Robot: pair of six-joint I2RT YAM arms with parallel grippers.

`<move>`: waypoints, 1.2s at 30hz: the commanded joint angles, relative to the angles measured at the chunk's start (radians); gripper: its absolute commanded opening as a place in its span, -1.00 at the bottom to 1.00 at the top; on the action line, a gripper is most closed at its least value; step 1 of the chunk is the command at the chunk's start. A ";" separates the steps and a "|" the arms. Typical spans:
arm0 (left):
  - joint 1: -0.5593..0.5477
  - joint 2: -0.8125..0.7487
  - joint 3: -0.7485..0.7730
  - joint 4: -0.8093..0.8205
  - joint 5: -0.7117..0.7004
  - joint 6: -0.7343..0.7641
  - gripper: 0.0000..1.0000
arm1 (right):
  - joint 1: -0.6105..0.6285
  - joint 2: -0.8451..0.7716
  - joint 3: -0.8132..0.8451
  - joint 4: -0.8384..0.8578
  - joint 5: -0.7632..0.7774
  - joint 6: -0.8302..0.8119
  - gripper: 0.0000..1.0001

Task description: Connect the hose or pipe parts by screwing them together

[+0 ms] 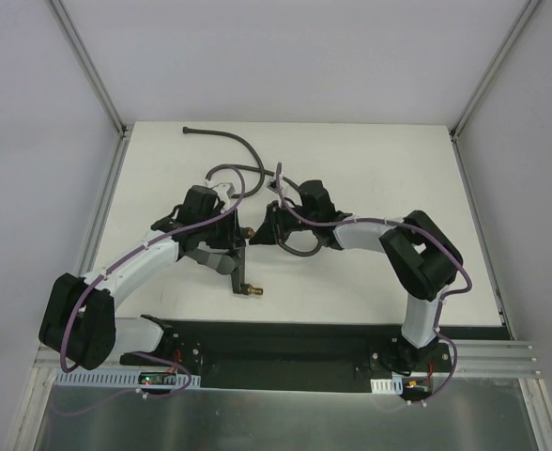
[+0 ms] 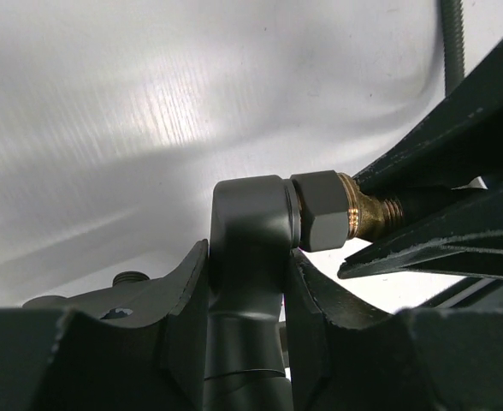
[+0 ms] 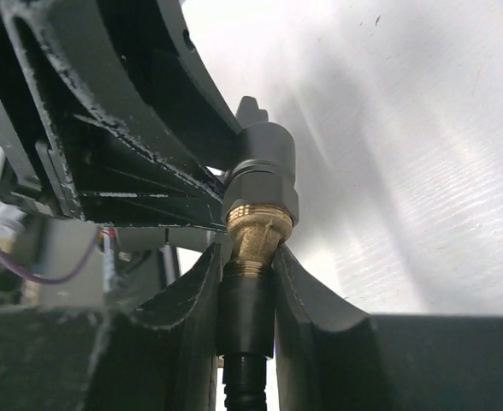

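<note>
I am looking along the left pincer [image 2: 249, 261] first. Its two fingers are pressing on either side of the dark grey body of the forked fitting [image 2: 245, 214], so the jaws are standing only a little apart and gripping it firmly. Just past the fingertips the fitting is turning off to the pincer's right, where a grey hex collar [image 2: 320, 210] is sitting right against a brass nut [image 2: 367, 214]. Beyond that, the other arm's dark fingers are slanting in from the right. At the right pincer [image 3: 247, 257], I am seeing its fingers clamping the dark end sleeve of the hose [image 3: 246, 317], again with a narrow gap that the sleeve is filling. The hose is running back between the fingers toward the wrist. Directly ahead of these fingertips the brass nut is touching the fitting's collar, in line with it. I cannot tell how far the threads are engaging. Further ahead and to the left, the left pincer's fingers are crossing the view. From above, I am watching both pincers meeting tip to tip over the white table [image 1: 398, 169], with the joint between them. The fitting's second brass end [image 1: 254, 291] is sticking out on the near side of the left pincer, toward the arm bases. On the far side of both pincers the hose is curving away across the table, and its free end [image 1: 189, 129] is lying near the far edge, well beyond the left pincer.
</note>
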 commanded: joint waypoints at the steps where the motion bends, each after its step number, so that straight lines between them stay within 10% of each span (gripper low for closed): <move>1: 0.004 -0.033 0.018 0.142 -0.024 -0.030 -1.00 | -0.025 -0.012 -0.025 0.353 -0.164 0.415 -0.67; 7: 0.005 -0.013 0.063 0.084 0.034 -0.005 -1.00 | -0.054 -0.093 -0.094 0.327 -0.097 0.342 0.15; 13: 0.011 0.018 0.117 -0.033 0.064 0.027 -1.00 | -0.070 -0.229 -0.122 0.088 0.032 0.042 0.45; 19: 0.019 0.053 0.148 -0.082 0.117 0.036 -1.00 | -0.021 -0.395 -0.102 -0.231 0.249 -0.379 0.48; 24: 0.030 0.103 0.192 -0.139 0.165 0.030 -1.00 | 0.185 -0.529 -0.256 -0.210 0.549 -1.054 0.49; 36: 0.034 0.166 0.217 -0.179 0.234 0.030 -1.00 | 0.366 -0.357 -0.261 -0.112 0.882 -1.536 0.31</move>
